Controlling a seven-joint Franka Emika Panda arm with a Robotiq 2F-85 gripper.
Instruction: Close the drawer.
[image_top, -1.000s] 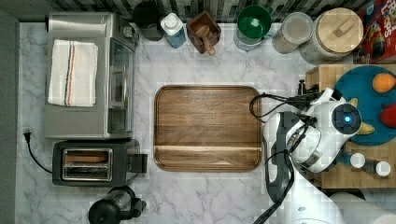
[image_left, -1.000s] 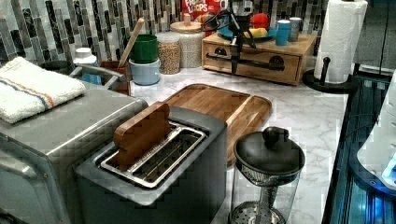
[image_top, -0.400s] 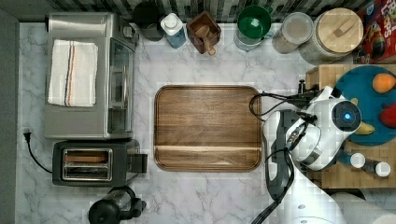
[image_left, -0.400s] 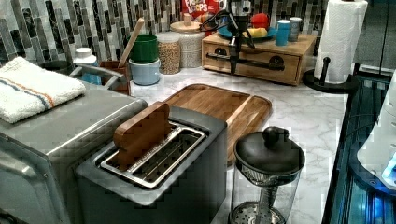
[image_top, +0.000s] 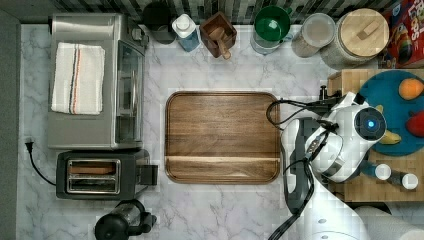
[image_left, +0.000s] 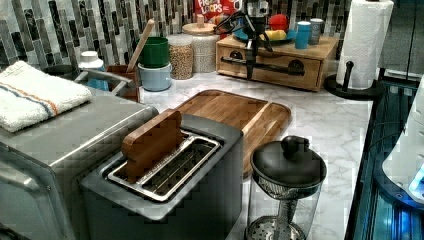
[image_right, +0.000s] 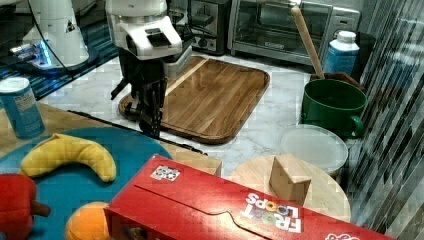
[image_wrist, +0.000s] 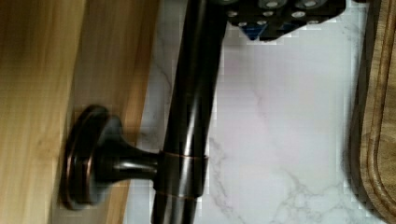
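Drawer has stayed basically flush in its wooden box since a second ago, end effector at the dark handle bar beside the walnut board, can't tell its opening, looks nearly done.

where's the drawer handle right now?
In the left view, the dark handle runs across the wooden drawer front, behind the cutting board, with the end effector at it.
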